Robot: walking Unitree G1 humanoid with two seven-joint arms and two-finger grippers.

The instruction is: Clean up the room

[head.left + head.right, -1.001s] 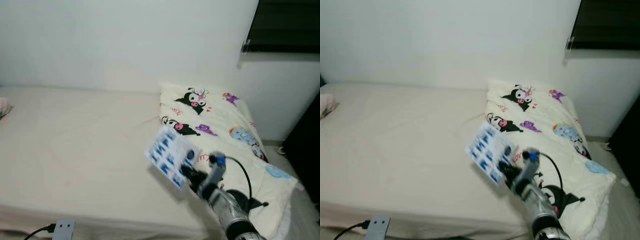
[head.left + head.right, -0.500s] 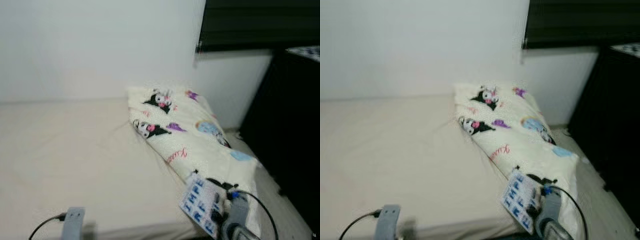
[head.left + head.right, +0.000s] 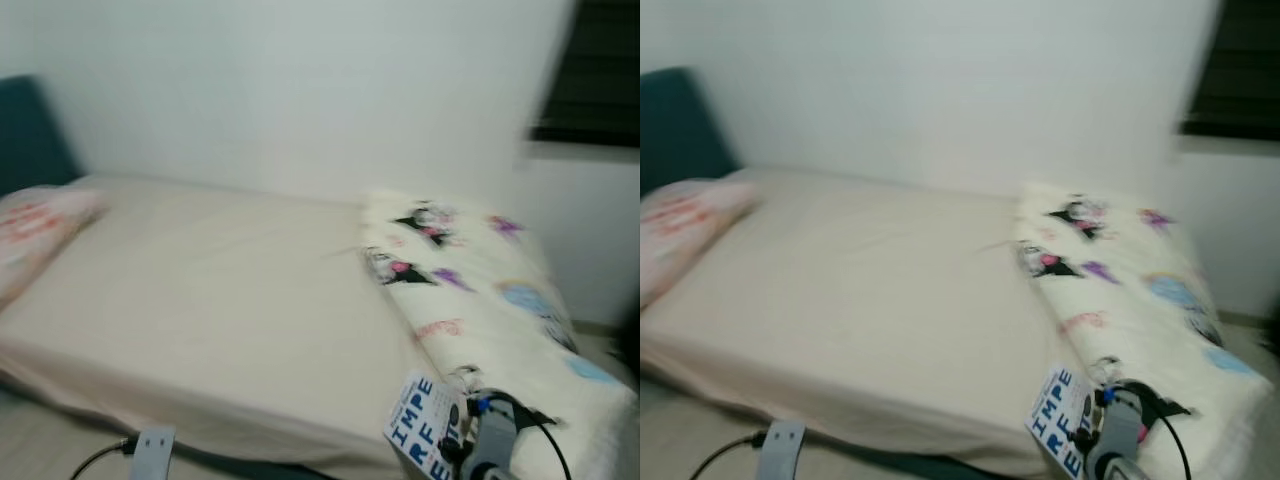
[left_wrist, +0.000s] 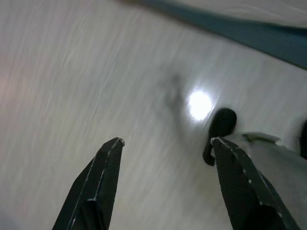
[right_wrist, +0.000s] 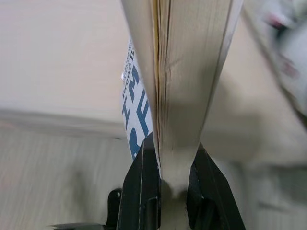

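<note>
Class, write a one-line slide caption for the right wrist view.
Right gripper clamps a book by its edge, pages facing the camera, above the bed.

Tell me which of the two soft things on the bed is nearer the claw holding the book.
The white cartoon-print comforter at the bed's right end, just beyond the right claw and its book. The pink pillow lies at the far left end.

White wall, beige bed, dark window, possibly blinds.

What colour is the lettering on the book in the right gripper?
Blue letters on a white cover; the book, clamped in the right gripper, shows it best in the right eye view.
</note>
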